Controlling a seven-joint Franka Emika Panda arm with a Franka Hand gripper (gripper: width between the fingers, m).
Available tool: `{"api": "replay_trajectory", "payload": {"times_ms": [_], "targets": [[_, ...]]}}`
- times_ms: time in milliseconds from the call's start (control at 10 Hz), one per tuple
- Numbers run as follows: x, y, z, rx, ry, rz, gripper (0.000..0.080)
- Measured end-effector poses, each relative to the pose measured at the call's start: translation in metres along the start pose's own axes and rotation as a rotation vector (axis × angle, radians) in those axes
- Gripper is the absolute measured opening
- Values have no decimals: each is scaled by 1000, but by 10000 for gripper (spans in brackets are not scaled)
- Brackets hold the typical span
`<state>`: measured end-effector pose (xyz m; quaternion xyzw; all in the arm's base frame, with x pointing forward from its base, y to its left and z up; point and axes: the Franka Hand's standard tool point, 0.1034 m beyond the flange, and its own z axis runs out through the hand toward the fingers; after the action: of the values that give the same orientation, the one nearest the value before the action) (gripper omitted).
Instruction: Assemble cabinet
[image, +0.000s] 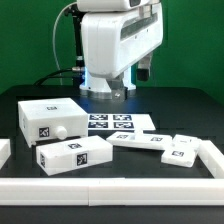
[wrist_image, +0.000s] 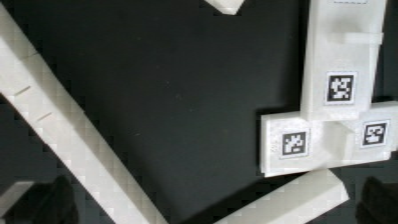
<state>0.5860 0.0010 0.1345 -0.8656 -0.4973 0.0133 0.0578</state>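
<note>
— Where is the cabinet found?

— The cabinet (image: 50, 118) is seen standing on the black counter (image: 185, 115), toward the exterior view's left. On its front face a square tag and a small round knob (image: 62, 130) are carried. Nothing of the robot is seen touching it.

— What is laid around it?

— A long white block (image: 75, 153) with several tags is placed just in front of the cabinet. If the two touch cannot be told. The marker board (image: 112, 123) lies flat just beside the cabinet, toward the exterior view's right. Further to that side a flat white panel (image: 148, 142) is laid, and a second flat panel (image: 185, 152) is near it, each marked with a tag. A white rail (image: 110, 186) is seen along the front edge of the counter.

— And the arm?

— The arm (image: 115, 45) is held high behind the marker board, well apart from the cabinet.

— Are the jaws open or closed?

— They are open.

— What is shown by the wrist view?

— Flat white parts (wrist_image: 329, 115) with three tags in all are seen from above on the dark counter. A long white bar (wrist_image: 71, 130) runs slanted beside them, apart from them.
</note>
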Motion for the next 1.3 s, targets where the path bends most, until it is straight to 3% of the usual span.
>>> {"api": "replay_trajectory", "payload": {"times_ms": [100,400,800,900,1000,1100,1200,1300], "targets": [[-4,-9,7,-35,15,53,798],[-6,-26,23,-86,40,134,798],[-8,-25,23,-83,38,136,798],[-8,-30,28,-103,46,125,798],[-9,-44,41,-108,50,109,798],[-10,-57,54,-134,67,97,798],[-18,-64,63,-121,72,118,798],[-18,-62,62,-122,70,118,798]]}}
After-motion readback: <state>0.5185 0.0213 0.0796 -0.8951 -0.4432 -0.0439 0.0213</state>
